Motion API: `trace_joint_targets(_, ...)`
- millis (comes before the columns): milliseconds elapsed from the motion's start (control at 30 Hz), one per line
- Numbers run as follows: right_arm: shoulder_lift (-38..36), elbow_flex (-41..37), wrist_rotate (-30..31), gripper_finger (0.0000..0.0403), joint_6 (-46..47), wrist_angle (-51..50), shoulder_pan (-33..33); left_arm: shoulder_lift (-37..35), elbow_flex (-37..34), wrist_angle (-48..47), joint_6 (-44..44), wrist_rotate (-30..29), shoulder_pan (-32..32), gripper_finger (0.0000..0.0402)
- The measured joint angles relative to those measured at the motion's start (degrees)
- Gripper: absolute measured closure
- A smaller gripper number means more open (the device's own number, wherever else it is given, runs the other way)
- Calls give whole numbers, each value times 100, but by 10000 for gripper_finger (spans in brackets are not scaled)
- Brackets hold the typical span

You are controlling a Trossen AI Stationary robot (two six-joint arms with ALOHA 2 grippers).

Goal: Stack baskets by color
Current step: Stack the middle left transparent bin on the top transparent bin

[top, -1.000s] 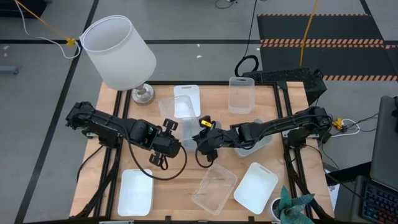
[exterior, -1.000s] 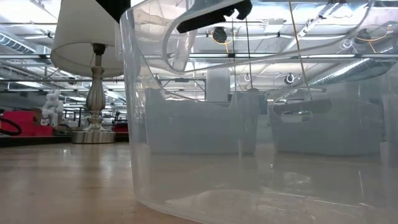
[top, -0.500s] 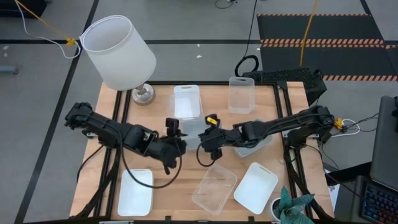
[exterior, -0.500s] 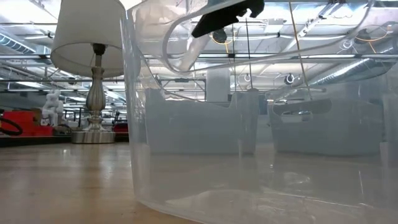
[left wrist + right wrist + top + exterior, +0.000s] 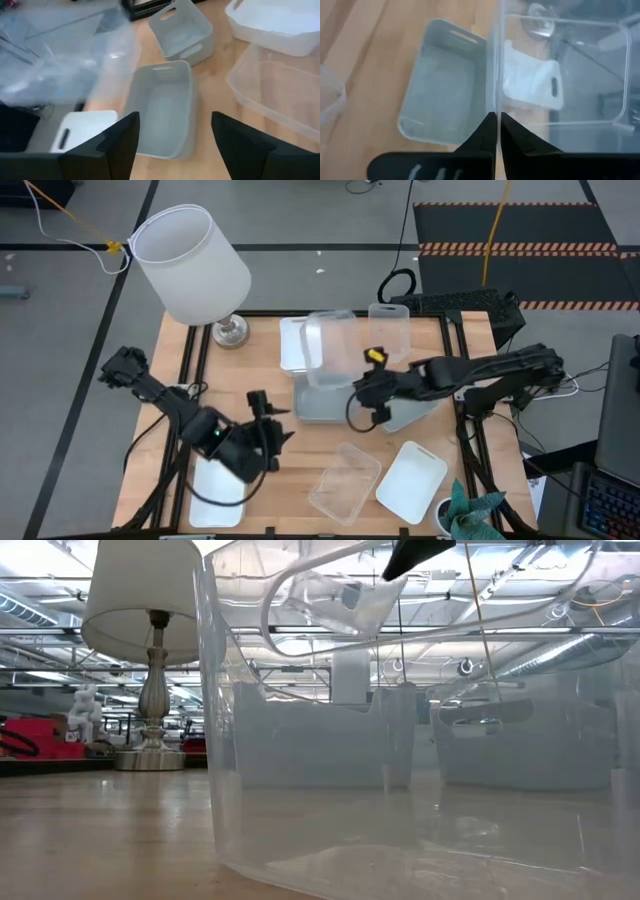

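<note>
My right gripper (image 5: 362, 388) is over the table's middle, shut on a clear basket (image 5: 330, 345) that stands tipped in the air. Below it a grey-blue basket (image 5: 318, 402) rests on its base on the wood; a second grey-blue basket (image 5: 412, 416) lies under the right arm. A white basket (image 5: 292, 345) and another clear basket (image 5: 388, 330) sit at the far side. My left gripper (image 5: 272, 420) hovers open near the front left, touching nothing, and faces the grey-blue basket (image 5: 162, 110). My right gripper pinches one wall of the clear basket (image 5: 496, 102) between its two fingers, one finger inside the basket and one outside. The fingers slant down from the table's right side. The basket is lifted clear and tipped on edge above the grey-blue basket (image 5: 442, 105).
A white lampshade (image 5: 190, 265) on its lamp stands at the far left corner. White baskets (image 5: 215, 490) (image 5: 410, 480) and a clear basket (image 5: 345, 482) lie along the near edge; that clear basket fills the low view (image 5: 400, 760).
My left gripper has opened, turned and drawn back from the middle toward the near left edge. My right gripper has risen and gone toward the table's right with the clear basket, which is now lifted clear and tipped on edge; the grey-blue basket below stayed put.
</note>
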Motion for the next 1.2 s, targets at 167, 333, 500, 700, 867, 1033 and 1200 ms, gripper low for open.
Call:
trace_joint_targets(167, -479, 11, 0, 402, -30, -294, -311, 5, -715, 580, -664, -336, -379, 181)
trace_joint_targets(333, -806, 11, -18, 402, -352, -517, -784, 11, -1452, 1618, -882, -368, -521, 198)
trace_joint_targets(500, -1007, 11, -40, 403, -722, -845, -1389, 11, -1972, 2646, -651, -376, -483, 204)
trace_joint_targets(700, -1053, 11, -417, 403, -1062, -1260, -2166, 11, -2158, 3030, -415, -379, -307, 204)
trace_joint_targets(867, -1049, 11, -683, 403, -1251, -1555, -2730, 11, -2158, 3036, -415, -357, -227, 204)
trace_joint_targets(1033, -1049, 11, -950, 403, -1436, -1773, -3124, 11, -2158, 3118, -386, -349, -224, 204)
trace_joint_targets(1200, -1051, -122, -1110, 403, -1594, -1769, -3351, 11, -2158, 3315, -186, -261, -224, 204)
